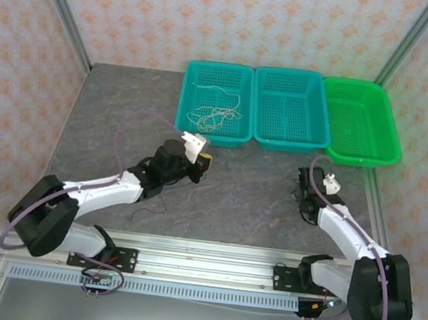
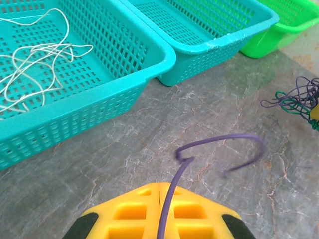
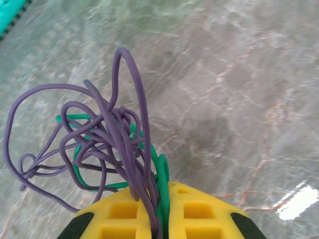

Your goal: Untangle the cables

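Grey, stone-look table lay under both arms, with three baskets in a row at its far edge. The left gripper was pinched shut on one purple cable, which curled out over the table. The right gripper was squeezed shut on a knot of purple and green cables. I think each arm held its own part so the one cable could come free of the knot. Some white cables lay loose in the left teal basket, likely sorted by colour. The middle basket and the green basket looked ready for the other colours. Walls with a pink pattern stood all around.
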